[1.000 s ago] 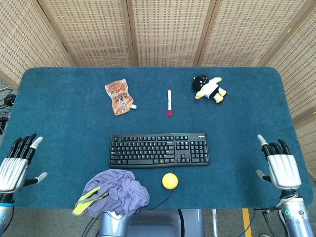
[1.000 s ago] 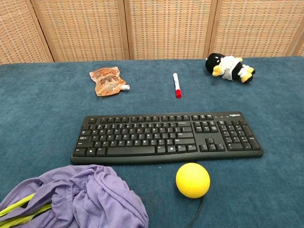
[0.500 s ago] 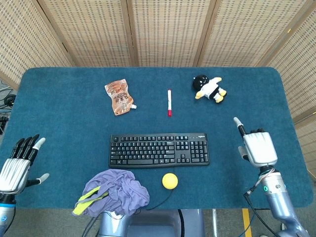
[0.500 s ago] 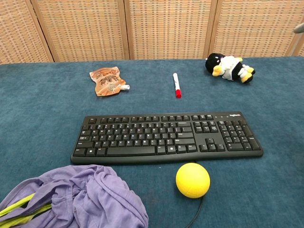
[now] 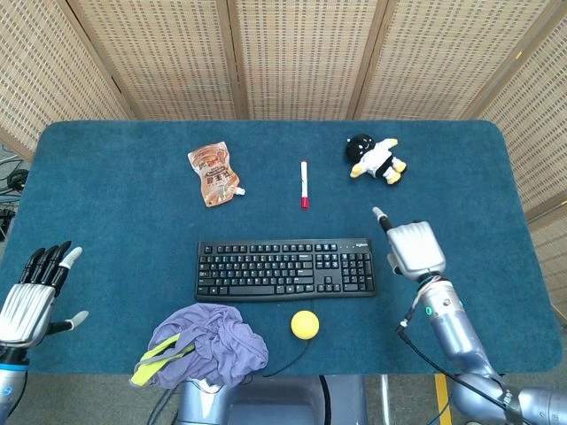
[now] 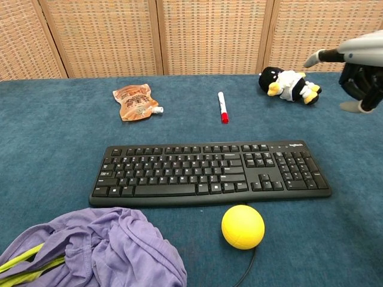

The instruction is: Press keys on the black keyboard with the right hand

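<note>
Right hand [image 5: 415,250] beside black keyboard [image 5: 285,268], not touching it.
Keyboard lies mid-counter [image 5: 106,195]. Right hand hangs just off its right end, one finger pointing out, the rest curled in, holding nothing. Left hand [image 5: 31,297] far off the keyboard's left end, fingers spread, empty. Yellow ball [image 5: 305,324] just in front of the keyboard; red marker [image 5: 304,184] behind it.
</note>
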`<state>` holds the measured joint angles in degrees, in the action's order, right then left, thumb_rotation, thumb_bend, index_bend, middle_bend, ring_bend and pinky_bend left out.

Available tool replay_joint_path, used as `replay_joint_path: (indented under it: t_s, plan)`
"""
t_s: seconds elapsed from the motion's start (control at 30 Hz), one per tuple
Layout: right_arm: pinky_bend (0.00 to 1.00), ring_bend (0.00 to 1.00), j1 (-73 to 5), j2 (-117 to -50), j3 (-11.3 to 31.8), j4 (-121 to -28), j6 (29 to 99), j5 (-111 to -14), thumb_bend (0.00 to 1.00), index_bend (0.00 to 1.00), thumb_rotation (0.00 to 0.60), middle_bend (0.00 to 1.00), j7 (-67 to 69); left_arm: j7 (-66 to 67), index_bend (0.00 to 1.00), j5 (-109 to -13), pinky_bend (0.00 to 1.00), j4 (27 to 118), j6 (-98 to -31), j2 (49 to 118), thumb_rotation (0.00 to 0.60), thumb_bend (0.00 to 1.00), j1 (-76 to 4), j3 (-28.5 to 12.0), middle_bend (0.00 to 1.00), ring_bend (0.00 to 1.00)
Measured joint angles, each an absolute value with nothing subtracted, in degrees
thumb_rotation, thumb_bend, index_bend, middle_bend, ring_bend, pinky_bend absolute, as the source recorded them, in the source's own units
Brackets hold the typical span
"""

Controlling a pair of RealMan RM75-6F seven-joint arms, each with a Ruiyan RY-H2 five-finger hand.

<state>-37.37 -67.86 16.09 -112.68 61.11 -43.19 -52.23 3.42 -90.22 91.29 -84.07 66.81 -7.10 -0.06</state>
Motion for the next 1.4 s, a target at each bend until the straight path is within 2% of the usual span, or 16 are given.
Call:
replay_joint_path:
  t_s: [0.13, 0.43, 0.73, 1.1, 1.27, 1.4]
  plan:
    - [0.46, 0.6, -42.08, -70.74, 15.37, -113.13, 61.65, -37.87, 0.44, 0.07, 0.6, 0.71, -55.77, 3.35, 0.0, -90.29, 0.0, 91.31, -84.13, 66.77, 0.6, 0.04, -7.09, -0.02, 0.0, 0.0]
    - [0.46, 0.6, -46.62, -76.02, 12.52, -111.52, 62.56, -31.81, 0.44, 0.08, 0.6, 0.71, -57.2, 2.45, 0.0, -90.41, 0.0, 91.51, -84.31, 66.38, 0.6, 0.04, -7.05, 0.01, 0.0, 0.0]
    - [0.46, 0.6, -49.76, -81.32, 9.52, -108.04, 63.35, -29.17, 0.44, 0.08, 0.6, 0.71, -56.79, 1.71, 0.0, -90.32, 0.0, 91.48, -84.14, 66.11, 0.6, 0.04, -7.14, -0.01, 0.0, 0.0]
    - [0.46, 0.6, -52.75, -83.98, 8.6, -106.56, 64.11, -27.12, 0.44, 0.11, 0.6, 0.71, -56.85, 0.98, 0.0, -90.03, 0.0, 91.56, -84.07, 65.75, 0.6, 0.04, -7.16, -0.14, 0.0, 0.0]
    - [0.46, 0.6, -54.16, -84.66, 8.29, -105.28, 64.12, -25.22, 0.49, 0.11, 0.6, 0.71, -57.52, 0.81, 0.0, -89.88, 0.0, 91.43, -83.93, 65.72, 0.6, 0.04, -7.21, -0.17, 0.0, 0.0]
    - [0.46, 0.6, -55.06, -84.72, 8.08, -104.36, 64.07, -23.82, 0.59, 0.12, 0.6, 0.71, -57.95, 0.76, 0.0, -89.68, 0.0, 91.3, -83.53, 65.8, 0.6, 0.04, -7.34, -0.19, 0.0, 0.0]
